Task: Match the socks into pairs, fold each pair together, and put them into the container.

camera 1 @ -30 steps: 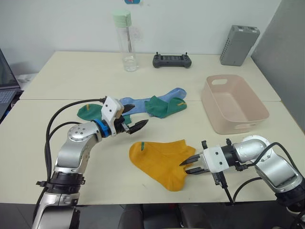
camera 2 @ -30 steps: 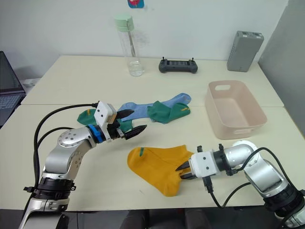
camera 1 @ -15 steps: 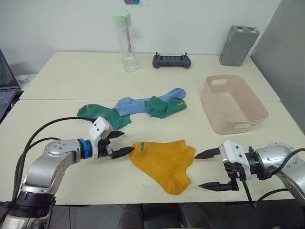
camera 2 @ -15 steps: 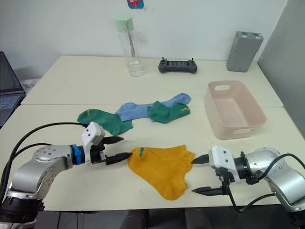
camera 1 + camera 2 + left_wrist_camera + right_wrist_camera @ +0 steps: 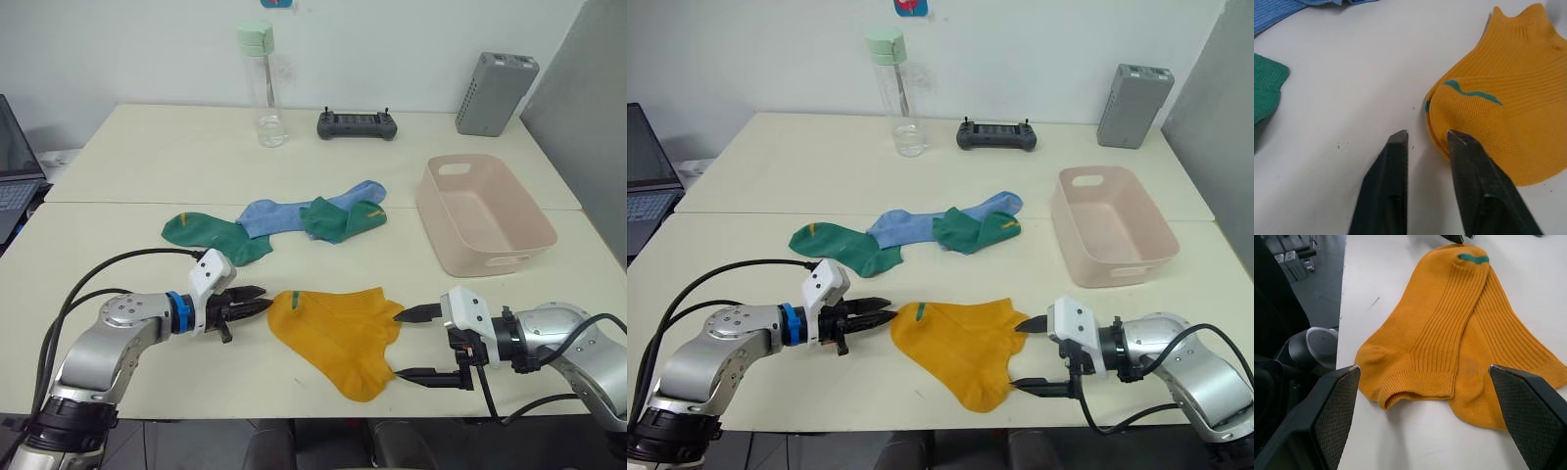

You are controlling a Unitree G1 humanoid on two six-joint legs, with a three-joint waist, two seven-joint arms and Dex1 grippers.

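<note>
The left gripper (image 5: pixel 257 307) lay low on the table with its jaws a narrow gap apart, empty, the tips just beside the toe end of the yellow pair (image 5: pixel 338 328) — placed, by the look of it, to nip that edge. The right gripper (image 5: pixel 411 344) faced it from the other side with its jaws spread wide, one fingertip at the cuff corner and the other near the lower edge, bracketing the cuff end so a closing stroke would take both layers.

The two yellow socks lay one on top of the other near the front edge of the table, between the grippers, matched but not yet folded.

Toward the middle of the table lay one green sock (image 5: pixel 211 233), then a blue sock (image 5: pixel 284 212) overlapped by a second green sock (image 5: pixel 338 217). These remained unpaired.

The container (image 5: pixel 485 211) stood empty near the right edge — within reach of the right arm for the drop.
</note>
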